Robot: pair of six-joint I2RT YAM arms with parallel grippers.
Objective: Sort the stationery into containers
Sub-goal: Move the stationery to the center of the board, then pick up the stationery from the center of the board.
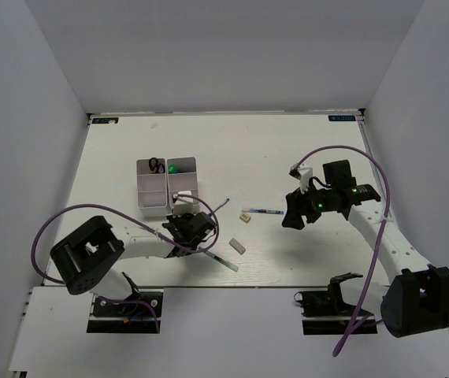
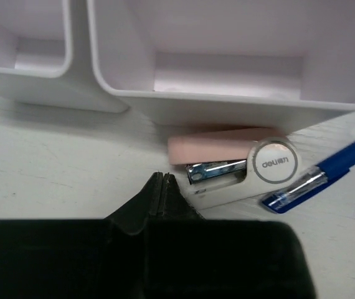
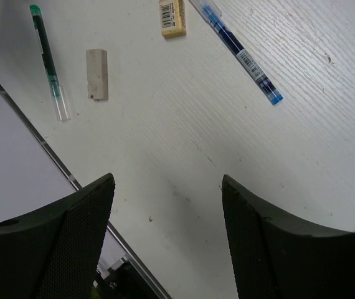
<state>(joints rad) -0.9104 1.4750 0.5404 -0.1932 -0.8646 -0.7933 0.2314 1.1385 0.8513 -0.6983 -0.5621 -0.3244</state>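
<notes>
Two pale trays (image 1: 140, 187) sit side by side on the left half of the white bench (image 1: 303, 142). The scissors (image 1: 155, 164) are in the far box of the left one. A green marker (image 1: 174, 168) is in the far box of the right one. The left claw (image 2: 160, 182) is low down just in front of the trays. Its fingers are pressed tight together, with nothing between them. Right by its tip, a pink and white stapler lies flat against the foot of a tray wall. It has a round badge and a shiny metal bit. A blue pen (image 2: 327, 171) lies slanted just beside it. The right claw (image 3: 166, 187) hangs over bare bench on the right side, spread wide and holding nothing. Farther out from it lie four loose things, all apart from each other. There is a second blue pen (image 3: 240, 53), with a beige eraser (image 3: 172, 17) near one end of it. There is also a grey eraser (image 3: 97, 75), and a green pen (image 3: 48, 59) near the bench edge. All four lie outside the trays.
</notes>
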